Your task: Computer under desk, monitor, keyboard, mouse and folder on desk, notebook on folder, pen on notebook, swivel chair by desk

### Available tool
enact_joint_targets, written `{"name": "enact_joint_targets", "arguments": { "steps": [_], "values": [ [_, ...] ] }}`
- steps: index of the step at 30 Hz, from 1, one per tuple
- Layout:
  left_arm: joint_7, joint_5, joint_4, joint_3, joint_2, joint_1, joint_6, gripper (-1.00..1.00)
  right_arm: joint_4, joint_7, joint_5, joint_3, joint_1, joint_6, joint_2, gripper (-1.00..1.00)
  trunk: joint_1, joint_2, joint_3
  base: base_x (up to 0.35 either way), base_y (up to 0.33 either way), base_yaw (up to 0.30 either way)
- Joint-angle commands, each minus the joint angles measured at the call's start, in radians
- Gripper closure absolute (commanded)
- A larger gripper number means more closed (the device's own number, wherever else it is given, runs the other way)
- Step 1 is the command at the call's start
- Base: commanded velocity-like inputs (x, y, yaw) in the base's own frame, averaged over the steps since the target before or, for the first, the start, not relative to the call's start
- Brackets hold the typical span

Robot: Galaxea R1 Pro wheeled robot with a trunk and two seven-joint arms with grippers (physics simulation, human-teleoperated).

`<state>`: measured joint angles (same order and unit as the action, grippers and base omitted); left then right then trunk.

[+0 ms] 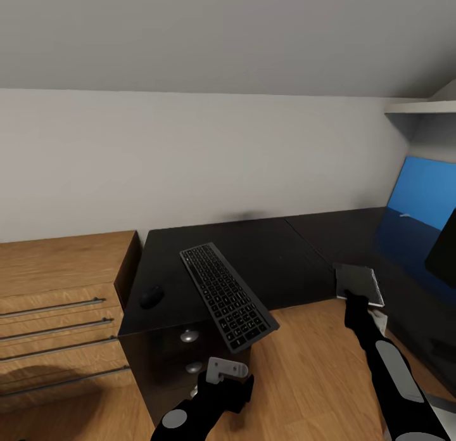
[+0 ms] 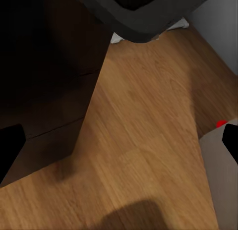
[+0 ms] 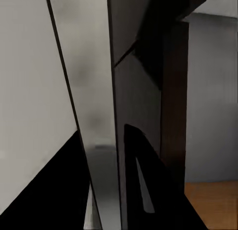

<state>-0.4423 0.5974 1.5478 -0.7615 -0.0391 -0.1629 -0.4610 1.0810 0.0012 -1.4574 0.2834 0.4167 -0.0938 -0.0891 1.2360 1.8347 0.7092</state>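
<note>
The keyboard point(image 1: 228, 295) lies slanted on the glossy black desk point(image 1: 278, 251), its near end sticking out past the front edge. Left of it sits the dark mouse point(image 1: 152, 296). My right gripper point(image 1: 352, 300) is shut on a thin grey notebook point(image 1: 360, 282) at the desk's inner corner; in the right wrist view the grey slab point(image 3: 99, 131) stands between the fingers. A bright blue flat panel rises at the far right. My left gripper point(image 1: 223, 387) hangs low before the drawer unit, open point(image 2: 119, 145) over the wooden floor.
Light-wood cabinets with bar handles point(image 1: 57, 301) adjoin the desk's left end. The drawer unit's silver knobs point(image 1: 189, 335) face me. A black slab point(image 1: 444, 251) cuts into the right edge. In the left wrist view a grey surface with a red dot point(image 2: 221, 123) lies on the floor.
</note>
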Motion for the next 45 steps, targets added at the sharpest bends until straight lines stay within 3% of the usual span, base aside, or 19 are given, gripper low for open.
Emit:
{"name": "enact_joint_targets", "arguments": {
  "steps": [1, 12, 13, 23, 27, 39, 41, 45],
  "values": [
    [-0.01, 0.01, 0.002, -0.002, -0.001, -0.001, -0.001, -1.0, 0.0, 0.002, -0.008, 0.003, 0.001, -0.036, 0.0, 1.0, -0.004, -0.007, -0.002, 0.0, 0.0, 0.0],
    [-0.009, 0.01, 0.002, -0.002, -0.002, -0.001, -0.001, -1.0, 0.0, 0.002, -0.007, 0.003, 0.001, -0.194, 0.0, 1.0, -0.008, -0.014, -0.005, 0.0, 0.0, 0.0],
    [-0.008, 0.009, 0.002, -0.002, -0.003, -0.001, -0.001, -1.0, -0.001, 0.001, -0.006, 0.003, 0.001, -0.244, 0.0, 1.0, -0.008, -0.014, -0.005, 0.0, 0.0, 0.0],
    [-0.007, 0.009, 0.002, -0.003, -0.003, -0.001, 0.0, -1.0, -0.004, 0.001, 0.037, -0.006, 0.001, -0.289, 0.002, 1.0, -0.008, -0.014, -0.005, 0.0, 0.0, 0.0],
    [-0.007, 0.009, 0.002, -0.003, -0.004, -0.001, 0.0, -1.0, -0.005, 0.002, 0.055, -0.034, 0.001, -0.29, 0.003, 1.0, -0.008, -0.014, -0.005, 0.0, 0.0, 0.0],
    [-0.007, 0.01, 0.002, -0.003, -0.004, -0.001, -0.001, -1.0, -0.006, 0.016, 0.075, -0.197, 0.001, -0.289, 0.002, 1.0, -0.008, -0.014, -0.005, -0.185, 0.0, 0.0],
    [-0.007, 0.009, 0.002, -0.002, -0.004, -0.001, -0.001, -1.0, -0.006, 0.021, 0.093, -0.243, 0.001, -0.288, 0.003, 1.0, -0.008, -0.014, -0.005, -0.069, 0.0, 0.0],
    [-0.007, 0.009, 0.002, -0.002, -0.004, -0.001, -0.001, -1.0, -0.007, 0.022, 0.097, -0.252, 0.001, -0.287, 0.003, 1.0, -0.008, -0.014, -0.005, -0.019, 0.0, 0.0]
  ]
}}
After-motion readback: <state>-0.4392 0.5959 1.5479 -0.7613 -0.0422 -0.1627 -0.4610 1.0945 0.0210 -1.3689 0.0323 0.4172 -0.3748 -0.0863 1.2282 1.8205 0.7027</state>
